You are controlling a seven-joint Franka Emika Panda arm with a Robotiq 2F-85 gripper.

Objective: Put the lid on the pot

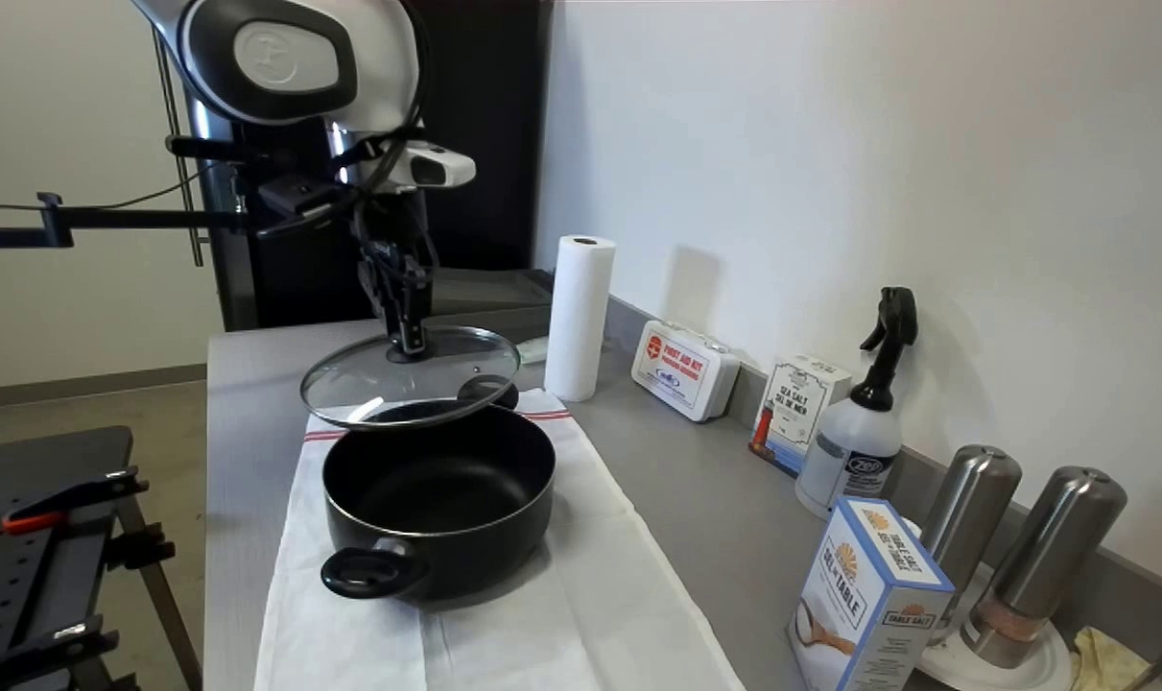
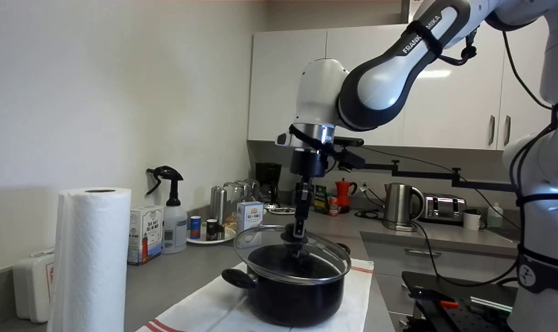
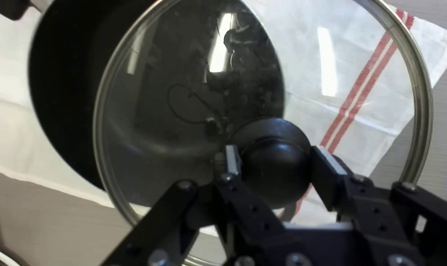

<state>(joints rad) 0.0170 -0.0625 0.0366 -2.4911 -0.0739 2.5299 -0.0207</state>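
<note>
Closest to the lens in an exterior view stands a paper towel roll (image 2: 90,258), upright on the grey bench (image 2: 168,281), but the action is beyond it, at the wide black cooking pot (image 1: 480,566), planted upright on a red-striped white dish towel (image 1: 628,605). And the gripper (image 3: 280,162) has the glass lid (image 1: 437,384) by its dark knob (image 3: 277,184), pinched from both sides, shiny rim clear of the bench! So the grasp is done, and most of the carry too, by the look of it. Not seated, though: the wrist view has the lid across only part of the pot's opening, the rest jutting out above the striped end of the dish towel. It seems slightly tilted as well, and whether it touches the pot anywhere cannot be told. What remains, on this evidence: shift it over to centre, level it, lower it gently, then let go. Dropped here, it would likely tip.
</note>
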